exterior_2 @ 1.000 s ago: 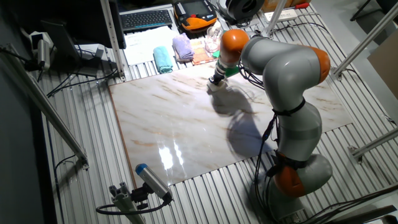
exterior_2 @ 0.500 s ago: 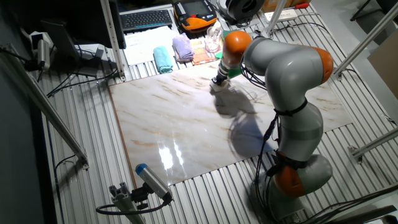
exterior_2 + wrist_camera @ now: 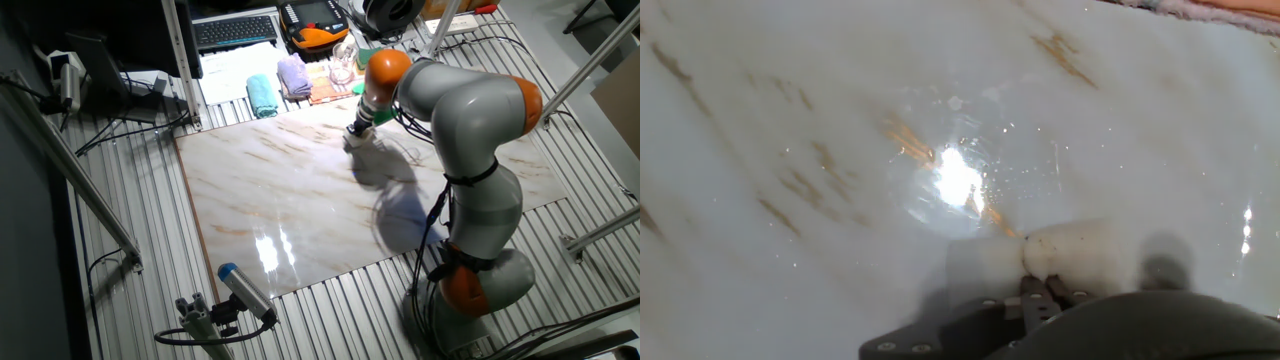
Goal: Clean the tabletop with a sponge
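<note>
The tabletop (image 3: 300, 200) is a glossy white marble-look slab with tan veins; it fills the hand view (image 3: 820, 120), where a bright lamp glare shows. The sponge (image 3: 356, 139) is a small cream block pressed on the slab near its far edge, right of the middle. In the hand view the sponge (image 3: 1085, 255) sits low in the frame, just ahead of the fingers. My gripper (image 3: 359, 131) points down over it, and in the hand view the gripper (image 3: 1042, 292) is shut on the sponge. The arm hides part of the slab's right side.
Just beyond the slab's far edge lie a folded teal cloth (image 3: 262, 96) and a lilac cloth (image 3: 294, 75). A keyboard (image 3: 235, 30) and an orange device (image 3: 315, 27) stand farther back. A blue-capped device is mounted on a metal post at the front left.
My gripper and the sponge have slid a little to the right along the slab's far edge. The sponge stays held and pressed on the surface.
</note>
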You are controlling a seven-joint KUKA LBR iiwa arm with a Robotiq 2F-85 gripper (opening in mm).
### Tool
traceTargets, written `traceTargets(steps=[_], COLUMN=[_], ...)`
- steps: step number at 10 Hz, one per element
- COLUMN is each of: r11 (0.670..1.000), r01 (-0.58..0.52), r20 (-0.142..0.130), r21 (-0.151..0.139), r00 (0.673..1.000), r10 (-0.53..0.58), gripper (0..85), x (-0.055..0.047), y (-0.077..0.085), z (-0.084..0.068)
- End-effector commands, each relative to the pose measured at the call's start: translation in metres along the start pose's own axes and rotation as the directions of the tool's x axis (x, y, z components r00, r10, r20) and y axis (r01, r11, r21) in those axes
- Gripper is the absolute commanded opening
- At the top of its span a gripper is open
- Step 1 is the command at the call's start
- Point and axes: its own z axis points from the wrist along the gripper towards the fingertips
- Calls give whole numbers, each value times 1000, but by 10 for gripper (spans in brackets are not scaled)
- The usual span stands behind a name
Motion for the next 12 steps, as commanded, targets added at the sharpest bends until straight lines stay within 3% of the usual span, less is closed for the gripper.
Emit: traceTargets(steps=[1, 4, 9, 11, 12], r11=[1000, 1000, 1000, 999, 999], r01=[6, 8, -9, -25, -44], r20=[4, 1, 2, -13, -25], r21=[-1, -1, 24, 30, 19], r00=[1000, 1000, 1000, 1000, 999], r10=[-6, -8, 9, 25, 45], gripper=[0, 0, 0, 0, 0], x=[3, 8, 27, 31, 31], y=[-2, -11, -26, -29, -28], z=[4, 4, 4, 3, 4])
